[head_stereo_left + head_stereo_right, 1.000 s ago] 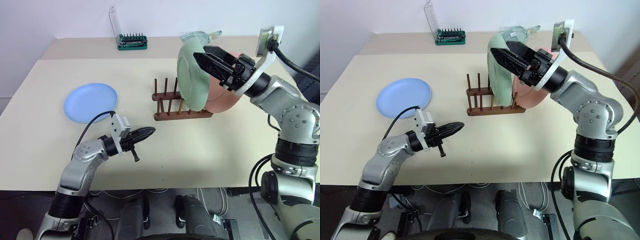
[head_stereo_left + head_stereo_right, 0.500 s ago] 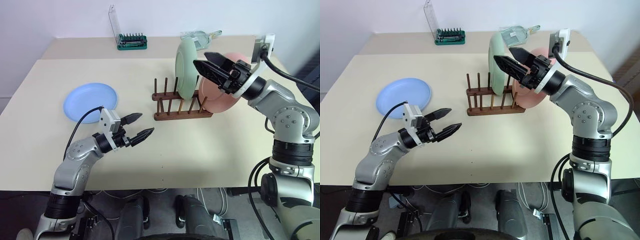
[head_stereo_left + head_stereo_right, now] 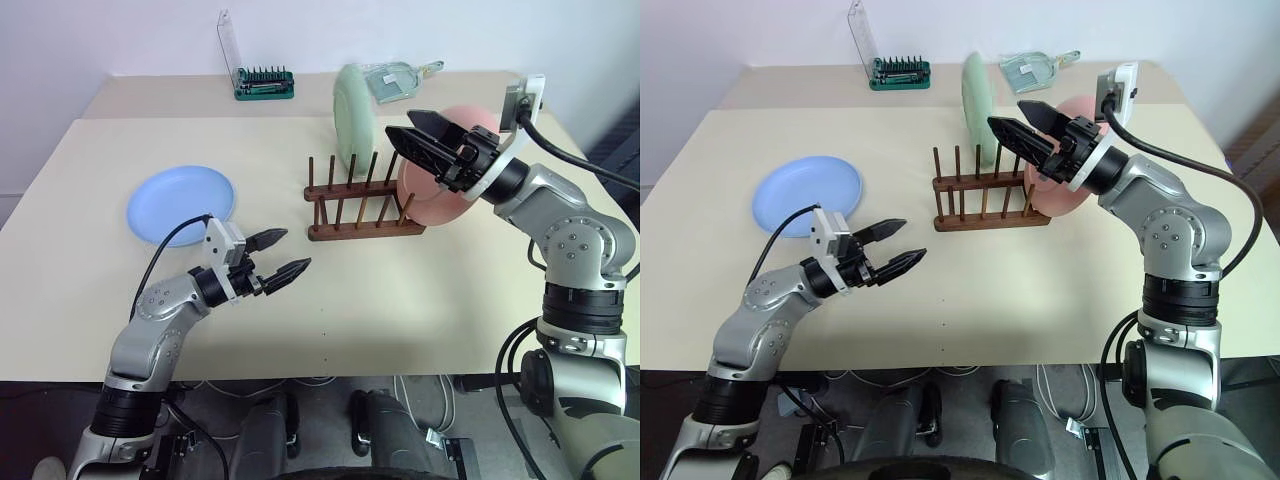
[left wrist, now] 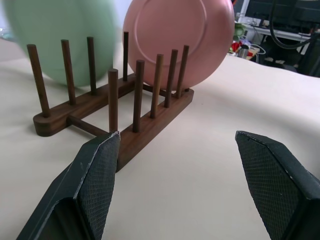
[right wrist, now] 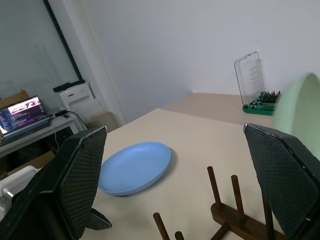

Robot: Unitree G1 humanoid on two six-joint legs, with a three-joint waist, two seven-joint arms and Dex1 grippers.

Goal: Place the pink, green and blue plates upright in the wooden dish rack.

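Left eye view: left gripper (image 3: 279, 254) is held low over the table (image 3: 420, 300), fingers apart, nothing gripped. Blue plate (image 3: 181, 204) lies flat. Pink plate (image 3: 440, 195) is racked upright in the wooden dish rack (image 3: 362, 213); green plate (image 3: 352, 103) is seen tilted (blurred) behind it. Right gripper (image 3: 410, 137) hovers above, fingers apart.
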